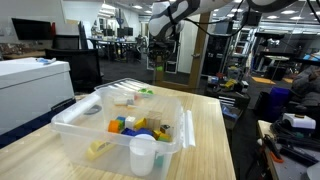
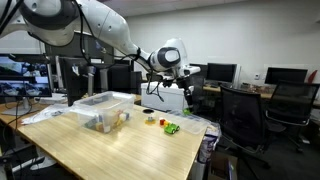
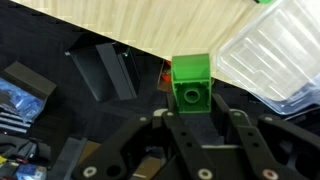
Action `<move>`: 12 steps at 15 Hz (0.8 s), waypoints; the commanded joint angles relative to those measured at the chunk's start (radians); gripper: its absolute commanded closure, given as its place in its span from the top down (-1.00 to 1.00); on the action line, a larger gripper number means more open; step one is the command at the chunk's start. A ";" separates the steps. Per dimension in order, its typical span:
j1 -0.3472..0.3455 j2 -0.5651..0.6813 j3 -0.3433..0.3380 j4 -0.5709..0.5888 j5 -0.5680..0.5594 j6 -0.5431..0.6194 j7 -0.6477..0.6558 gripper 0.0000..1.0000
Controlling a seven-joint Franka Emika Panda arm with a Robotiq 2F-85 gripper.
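The gripper (image 3: 192,108) is clamped on a green block (image 3: 190,80). In the wrist view the hollow underside of the block stands up between the two fingers. The block is held in the air, touching nothing else. Beneath it that view shows the table (image 3: 150,25) edge and dark clutter on the floor, with a corner of clear plastic (image 3: 270,50) just beside it, probably the bin or its lid (I can't tell which).

In an exterior view the arm holds the gripper (image 2: 191,107) high over the far end of the table (image 2: 110,145), above and to one side of the bin (image 2: 100,100). The block is small but can be made out there.

I'd judge this to be the carrying step, with the block gripped, lifted and not yet set down anywhere. Any move from here calls for a firm grip and enough height to clear the bin's wall (image 1: 70,125). The bin already holds loose blocks (image 1: 125,125), and a cup (image 1: 143,155) stands by its near wall. A few small pieces (image 2: 171,127) lie on the table near its edge.

I can't read any brand, label or writing on the block, the bin or the cup.
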 commanded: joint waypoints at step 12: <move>0.243 -0.223 0.188 -0.185 -0.122 0.251 -0.394 -0.76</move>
